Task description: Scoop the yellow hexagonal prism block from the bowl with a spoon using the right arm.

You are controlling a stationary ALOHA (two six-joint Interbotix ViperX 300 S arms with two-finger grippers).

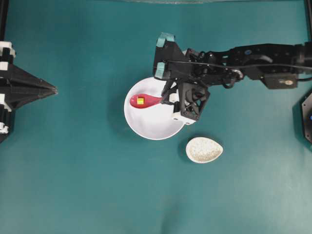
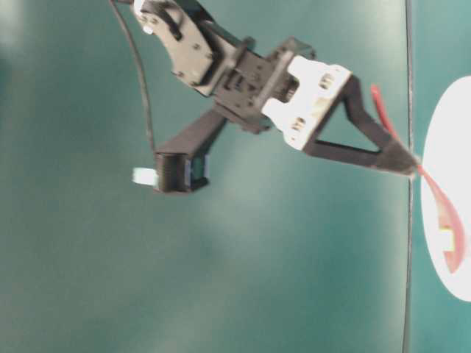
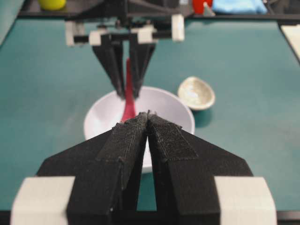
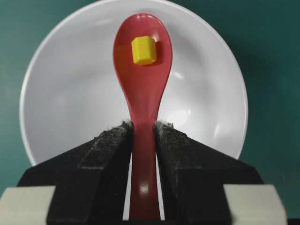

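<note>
The pink-red spoon [image 4: 143,89] is held by its handle in my right gripper [image 4: 143,125], whose jaws are shut on it. The yellow hexagonal prism block [image 4: 144,50] lies inside the spoon's bowl. Spoon [image 1: 144,101] and block [image 1: 140,101] hang over the left part of the white bowl [image 1: 151,124], with my right gripper [image 1: 168,99] above the bowl's right side. My left gripper [image 1: 54,89] sits shut at the left table edge, far from the bowl; its tips [image 3: 148,114] meet with nothing between them. From the table-level view the spoon [image 2: 441,209] tilts down over the bowl [image 2: 449,162].
A small speckled beige oval rest [image 1: 204,149] lies on the teal table just right of and below the bowl. The right arm [image 1: 253,61] stretches in from the right edge. Coloured items [image 3: 51,3] sit beyond the far table edge.
</note>
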